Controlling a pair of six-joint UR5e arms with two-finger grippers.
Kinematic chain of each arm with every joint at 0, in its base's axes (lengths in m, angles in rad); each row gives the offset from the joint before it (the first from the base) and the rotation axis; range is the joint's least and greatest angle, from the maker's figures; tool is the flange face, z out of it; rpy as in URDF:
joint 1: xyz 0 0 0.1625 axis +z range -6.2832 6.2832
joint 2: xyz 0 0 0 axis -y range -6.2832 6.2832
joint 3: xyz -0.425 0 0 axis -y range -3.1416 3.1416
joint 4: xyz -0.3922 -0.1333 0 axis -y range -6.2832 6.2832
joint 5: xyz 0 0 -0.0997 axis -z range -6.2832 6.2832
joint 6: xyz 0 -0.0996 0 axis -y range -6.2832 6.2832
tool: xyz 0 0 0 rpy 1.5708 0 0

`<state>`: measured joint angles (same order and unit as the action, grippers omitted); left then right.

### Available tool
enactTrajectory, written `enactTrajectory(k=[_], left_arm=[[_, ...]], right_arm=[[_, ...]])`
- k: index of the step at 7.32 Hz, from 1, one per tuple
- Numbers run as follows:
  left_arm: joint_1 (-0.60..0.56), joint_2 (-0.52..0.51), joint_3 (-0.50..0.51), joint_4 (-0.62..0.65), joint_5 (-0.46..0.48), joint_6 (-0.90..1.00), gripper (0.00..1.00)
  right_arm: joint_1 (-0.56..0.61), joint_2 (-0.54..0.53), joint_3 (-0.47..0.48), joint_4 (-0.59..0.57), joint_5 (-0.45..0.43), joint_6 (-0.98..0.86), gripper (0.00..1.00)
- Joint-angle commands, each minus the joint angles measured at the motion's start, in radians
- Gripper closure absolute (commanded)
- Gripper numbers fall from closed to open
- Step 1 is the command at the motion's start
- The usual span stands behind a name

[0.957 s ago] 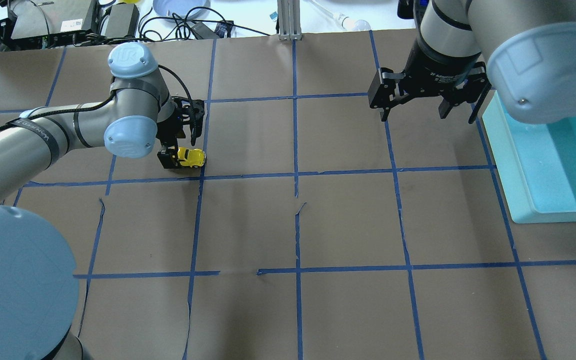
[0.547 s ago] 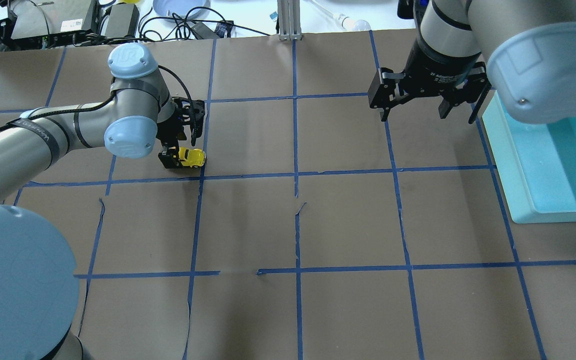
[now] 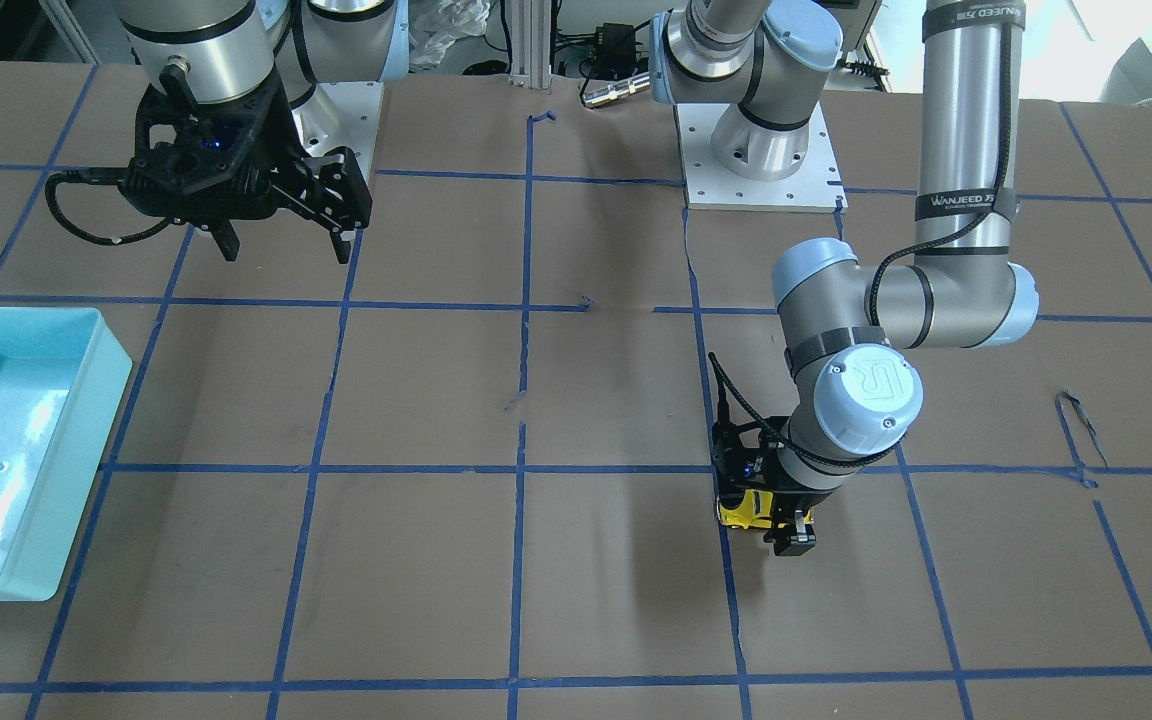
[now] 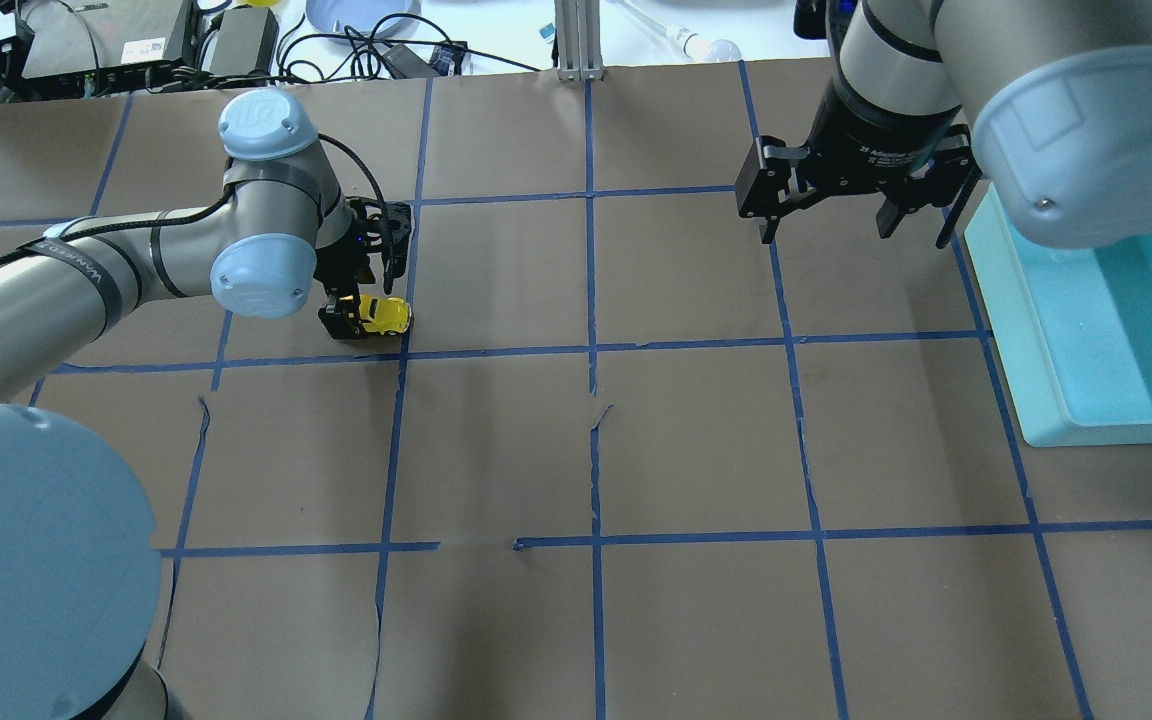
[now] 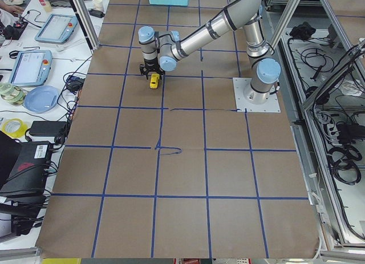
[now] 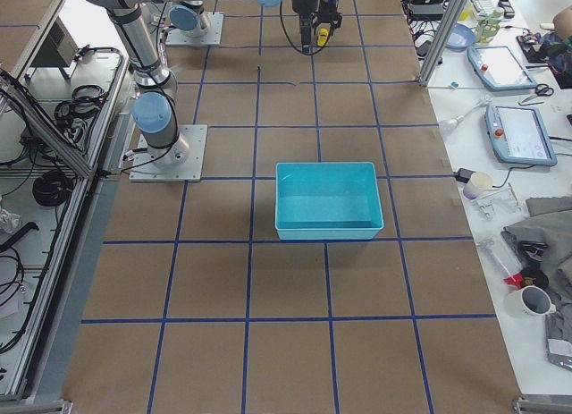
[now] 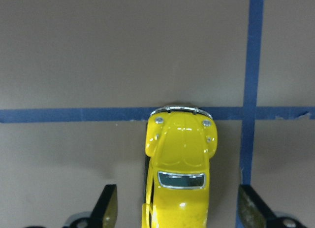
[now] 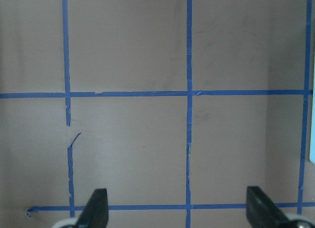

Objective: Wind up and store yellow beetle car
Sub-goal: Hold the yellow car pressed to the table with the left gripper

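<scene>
The yellow beetle car [image 4: 383, 316] stands on the brown table at a crossing of blue tape lines. It also shows in the front view [image 3: 742, 510] and the left wrist view [image 7: 179, 179]. My left gripper [image 4: 356, 312] is low over the car's rear. It is open, with a finger [image 7: 107, 208] on each side of the car and a gap on both sides. My right gripper [image 4: 851, 235] is open and empty, above the table beside the turquoise bin [image 4: 1036, 330]. The right wrist view shows only bare table between its fingers [image 8: 96, 208].
The turquoise bin [image 3: 86, 400] sits in the table's right part, about midway between the robot's side [image 6: 329, 168] and the far edge. Blue tape lines [image 4: 591, 350] grid the brown paper, which has small tears [image 4: 601, 415]. Cables and electronics [image 4: 116, 40] lie beyond the far edge.
The left arm has shifted very slightly; the car stays in the same spot. The right arm has not moved.
</scene>
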<state>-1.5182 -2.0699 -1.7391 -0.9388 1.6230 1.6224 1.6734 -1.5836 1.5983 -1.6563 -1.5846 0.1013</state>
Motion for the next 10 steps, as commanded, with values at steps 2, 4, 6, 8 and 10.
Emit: enactTrajectory(k=[2, 4, 6, 8, 10], left_arm=[[0.007, -0.002, 0.001, 0.0, 0.001, 0.001, 0.2], [0.018, -0.002, 0.001, -0.001, 0.0, 0.001, 0.31], [0.018, -0.002, 0.001, -0.002, 0.0, 0.001, 0.7], [0.018, -0.002, 0.001, -0.002, 0.001, 0.004, 0.82], [0.048, -0.001, 0.0, -0.003, 0.0, 0.049, 0.91]], right_arm=[[0.0, 0.001, 0.0, 0.0, 0.0, 0.0, 0.0], [0.0, 0.001, 0.0, 0.0, 0.0, 0.0, 0.0], [0.0, 0.001, 0.0, 0.0, 0.0, 0.0, 0.0], [-0.001, 0.001, 0.0, 0.0, 0.0, 0.0, 0.0], [0.0, 0.001, 0.0, -0.003, 0.003, 0.0, 0.0]])
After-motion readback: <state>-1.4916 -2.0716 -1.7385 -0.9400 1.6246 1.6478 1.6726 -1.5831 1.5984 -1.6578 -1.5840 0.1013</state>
